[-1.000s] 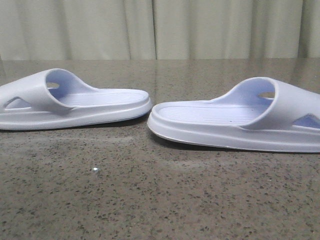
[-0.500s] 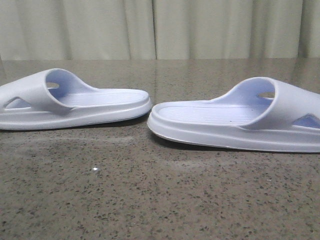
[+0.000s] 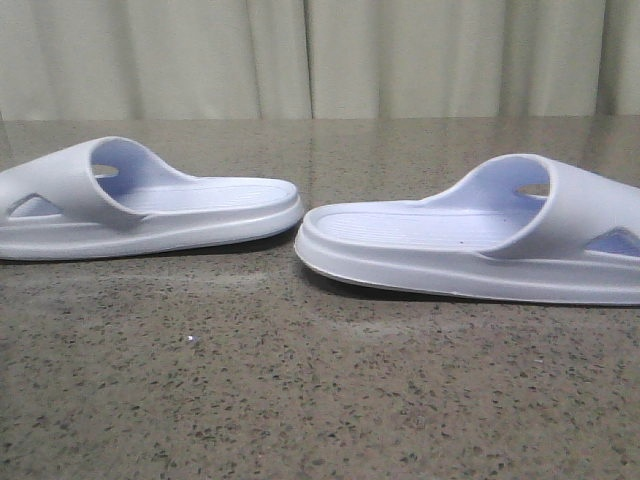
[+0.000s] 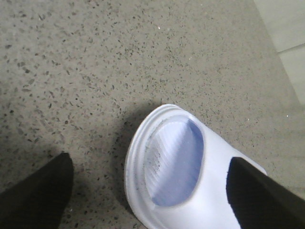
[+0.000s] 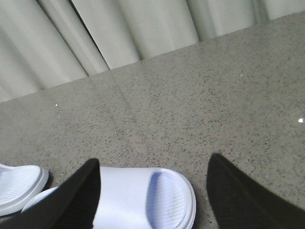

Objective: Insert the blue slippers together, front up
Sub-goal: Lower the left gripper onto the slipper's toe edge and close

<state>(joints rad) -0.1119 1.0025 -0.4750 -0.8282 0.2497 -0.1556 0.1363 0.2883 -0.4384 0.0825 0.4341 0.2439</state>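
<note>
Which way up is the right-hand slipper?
Sole down. The right-hand slipper lies flat on the table, ribbed footbed and strap facing up.

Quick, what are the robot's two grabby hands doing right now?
Left gripper: open, jaws spread either side of a blue slipper, holding nothing.
Right gripper: open above the other slipper, holding nothing.

Two blue slippers are on show, a matching pair: the left slipper (image 3: 140, 205) sits at about nine o'clock in the front view and the right slipper (image 3: 480, 235) at about three o'clock. One speckled stone table (image 3: 300, 400) carries both. One pleated curtain (image 3: 320, 55) hangs at twelve o'clock. Two grippers appear, the left gripper (image 4: 147, 191) and the right gripper (image 5: 152, 195), each showing two dark fingers.
</note>
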